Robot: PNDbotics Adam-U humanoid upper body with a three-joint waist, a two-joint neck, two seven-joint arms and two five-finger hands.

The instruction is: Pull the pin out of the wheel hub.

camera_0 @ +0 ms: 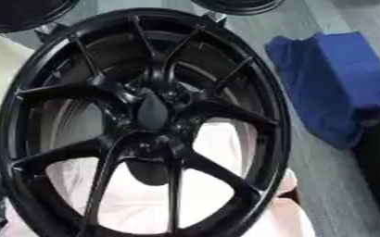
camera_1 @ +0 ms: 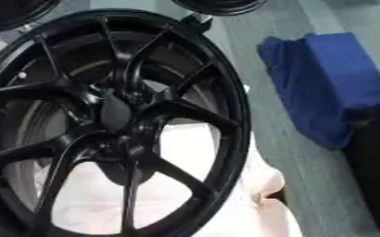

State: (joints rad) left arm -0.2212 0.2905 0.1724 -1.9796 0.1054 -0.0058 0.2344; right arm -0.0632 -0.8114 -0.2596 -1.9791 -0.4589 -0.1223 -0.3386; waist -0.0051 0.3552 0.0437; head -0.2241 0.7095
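Grey floor runs behind the work, and neither robot hand shows in either view. Filling most of both views, the black wheel hub stands over pale cloth; a blue cloth lies well to its right.

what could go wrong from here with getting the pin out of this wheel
1. No pin stands out at the black hub centre, black on black, so a reach could land on the wrong part.
2. Neither hand is in view, so any approach starts unseen.
3. The wheel fills the view and rests on a pale cloth; pulling might shift it toward the blue cloth.
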